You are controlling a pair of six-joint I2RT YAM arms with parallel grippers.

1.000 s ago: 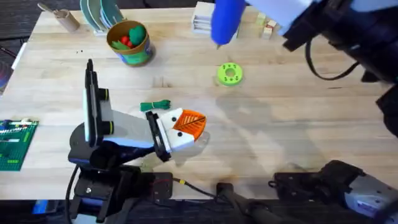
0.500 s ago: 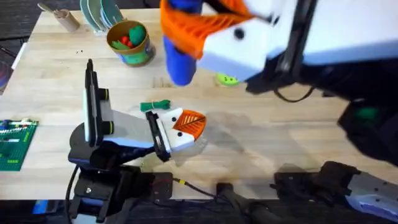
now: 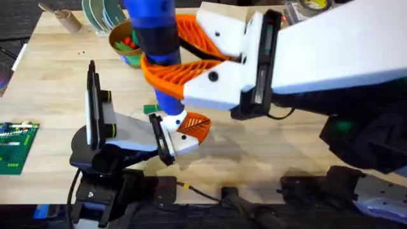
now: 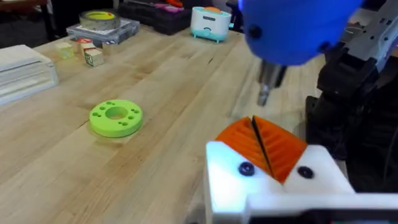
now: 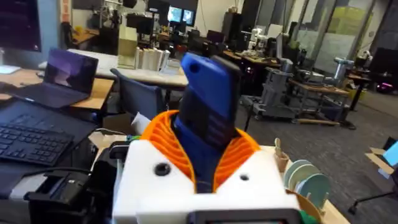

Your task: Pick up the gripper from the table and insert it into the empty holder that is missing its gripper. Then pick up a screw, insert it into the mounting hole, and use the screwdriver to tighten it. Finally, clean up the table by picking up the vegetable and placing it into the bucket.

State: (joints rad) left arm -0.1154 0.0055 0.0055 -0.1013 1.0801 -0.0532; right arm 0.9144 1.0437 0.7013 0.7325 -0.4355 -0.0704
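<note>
Am holding blue screwdriver [image 3: 154, 38] clamped in right gripper [image 3: 191, 60], tip hovering over left gripper [image 3: 191, 129], pads together, for tightening.

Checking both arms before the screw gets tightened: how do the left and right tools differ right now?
The right tool is raised close under the overhead camera; the left tool sits low at the table. The right tool is shut on the blue screwdriver, its tip pointing down toward the left tool; the left tool's orange pads are closed together with nothing between them. Both have white fingers with orange ribbed pads.
</note>
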